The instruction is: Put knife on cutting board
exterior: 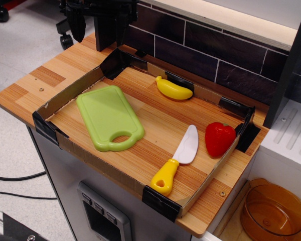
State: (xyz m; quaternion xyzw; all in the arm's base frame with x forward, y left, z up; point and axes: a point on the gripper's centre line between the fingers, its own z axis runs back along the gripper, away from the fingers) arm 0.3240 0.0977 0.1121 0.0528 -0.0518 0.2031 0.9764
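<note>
Observation.image view, and we start big: the wooden table (55,75) carries a shallow cardboard tray (72,93) with black corner clips, and nothing of the job is done yet. Biggest piece inside is the cutting board (106,114), light green, lying flat at about nine o'clock from the tray's middle, handle hole toward the near edge, its top bare. My gripper (98,20) hangs dark up at eleven o'clock, beyond the tray's far corner, well apart from everything; my jaws are wide open, their fingers in view near the frame's top. Next down, the red toy pepper (219,138) at three o'clock, then the knife (178,159) at five o'clock, white blade just beside that pepper, yellow handle toward the near corner. Smallest, the yellow banana (173,89) at one o'clock. Reach, grasp, carry and place all remain.
</note>
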